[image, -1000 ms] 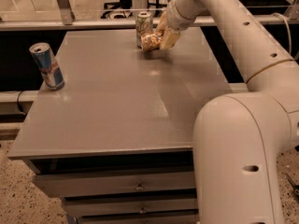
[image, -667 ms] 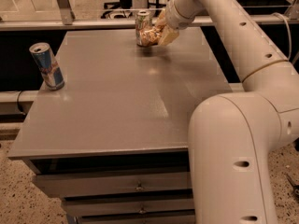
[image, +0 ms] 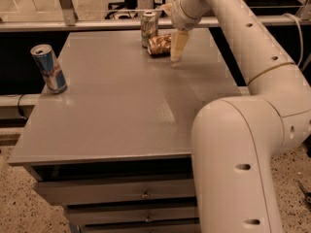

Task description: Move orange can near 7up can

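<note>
Grey table (image: 121,120), blue can (image: 48,68) sitting near-left. Far side: your gripper (image: 172,47) is right against the orange can (image: 158,45) (the jaws are open, not pinching it), which lies just beside the 7up can (image: 149,27). Looks basically done; just back off.

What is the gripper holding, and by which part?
Nothing: the gripper is at the right end of the orange can, which lies beside the 7up can.
</note>
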